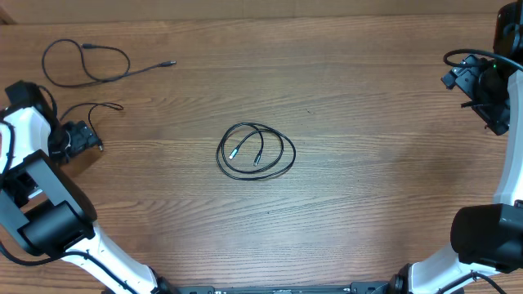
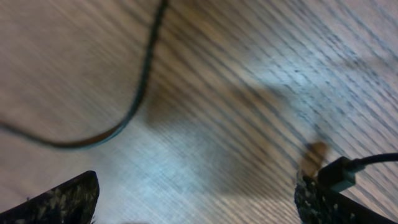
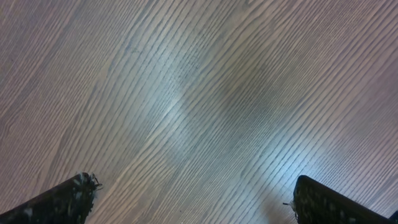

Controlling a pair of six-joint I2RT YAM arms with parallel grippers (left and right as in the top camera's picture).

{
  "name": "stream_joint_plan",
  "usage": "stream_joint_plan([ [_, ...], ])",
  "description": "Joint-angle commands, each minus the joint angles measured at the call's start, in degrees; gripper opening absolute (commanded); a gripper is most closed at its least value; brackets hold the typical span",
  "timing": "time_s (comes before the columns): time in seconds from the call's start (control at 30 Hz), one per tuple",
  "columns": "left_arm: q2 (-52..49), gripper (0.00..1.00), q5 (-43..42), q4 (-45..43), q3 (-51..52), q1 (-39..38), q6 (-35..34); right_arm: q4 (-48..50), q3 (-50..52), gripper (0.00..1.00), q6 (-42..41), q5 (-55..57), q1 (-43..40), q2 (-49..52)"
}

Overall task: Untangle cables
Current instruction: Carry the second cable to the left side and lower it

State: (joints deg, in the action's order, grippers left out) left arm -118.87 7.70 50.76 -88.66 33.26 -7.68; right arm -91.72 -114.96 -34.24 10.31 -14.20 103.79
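Observation:
One thin black cable (image 1: 256,151) lies coiled in a loop at the table's middle, with both metal-tipped plugs inside the loop. A second cable (image 1: 86,64) lies loose at the far left, its plug pointing right. A third short strand (image 1: 98,108) curves just beyond my left gripper (image 1: 84,140). In the blurred left wrist view this strand (image 2: 140,93) arcs across the wood ahead of the open, empty jaws (image 2: 196,199), and a black plug (image 2: 339,174) sits beside the right finger. My right gripper (image 1: 466,82) is at the far right, open (image 3: 196,199) over bare wood.
The wooden table (image 1: 368,180) carries only the cables. Thicker black cables of the arms hang near both wrists, one at the right (image 1: 462,57). The arm bases stand at the near edge, well in from the corners.

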Motion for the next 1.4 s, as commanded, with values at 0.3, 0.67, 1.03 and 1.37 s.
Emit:
stream_joint_plan([
  [0.3,-1.8,0.96,-12.6,-6.1,1.0,6.5,12.9,0.1,0.2,1.0,0.2,0.0,-0.1,-0.1],
  [0.67,-1.8,0.86,-13.7,-12.3,2.3,6.7,13.7,0.1,0.3,1.0,0.2,0.0,-0.1,-0.1],
  [1.03,-5.3,0.85,-15.7,-13.4,2.3,8.1,13.9,0.1,0.2,1.0,0.2,0.0,-0.1,-0.1],
  [1.37,-7.1,0.27,-15.6,-13.6,2.3,9.2,13.9,0.1,0.3,1.0,0.2,0.0,-0.1,-0.1],
])
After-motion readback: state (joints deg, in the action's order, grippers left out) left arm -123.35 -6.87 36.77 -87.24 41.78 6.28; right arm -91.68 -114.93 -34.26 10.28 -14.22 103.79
